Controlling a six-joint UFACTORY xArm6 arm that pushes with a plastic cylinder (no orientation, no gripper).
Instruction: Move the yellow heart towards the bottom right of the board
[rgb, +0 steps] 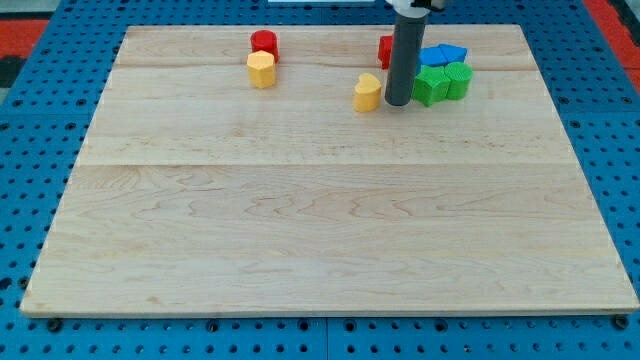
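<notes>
The yellow heart (367, 92) lies near the top of the wooden board (320, 230), a little right of the middle. My tip (398, 103) stands on the board just right of the heart, close to it or touching, and left of two green blocks (442, 83). The rod rises from the tip to the view's top and hides part of a red block (384, 50) behind it.
A blue block (443, 55) lies above the green blocks. A red cylinder (264, 43) and a yellow hexagonal block (262, 69) touch each other at the top left of the board. Blue pegboard surrounds the board.
</notes>
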